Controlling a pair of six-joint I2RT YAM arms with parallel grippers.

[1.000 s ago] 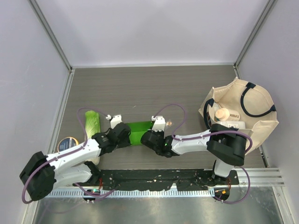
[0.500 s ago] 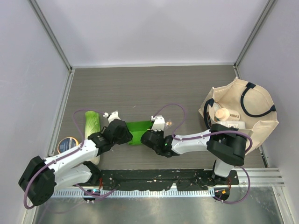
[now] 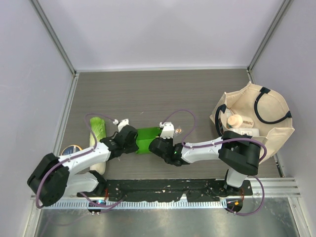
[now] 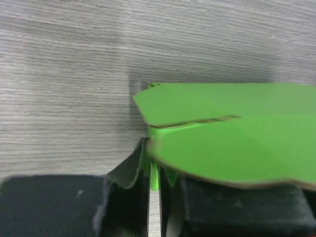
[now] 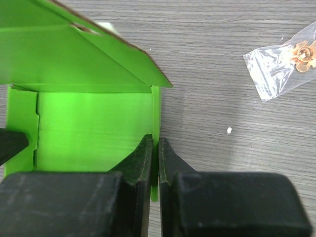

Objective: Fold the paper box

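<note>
The bright green paper box [image 3: 146, 139] lies on the table between my two grippers. My left gripper [image 3: 129, 139] is shut on a thin wall at the box's left end; the left wrist view shows that green edge pinched between the pads [image 4: 154, 170], with flaps [image 4: 232, 128] spread above. My right gripper [image 3: 159, 143] is shut on the box's right side wall [image 5: 156, 123]; the right wrist view shows the box's open inside [image 5: 94, 131] and a raised flap [image 5: 74, 54].
A pale-green cabbage [image 3: 97, 133] lies under the left forearm, with a round tin [image 3: 70, 150] beside it. A beige tote bag [image 3: 254, 121] holding a bottle stands at the right. A small clear packet [image 5: 286, 59] lies right of the box.
My left gripper has closed on the box's left end, and the box now looks more raised and compact. The right gripper has stayed in place.
</note>
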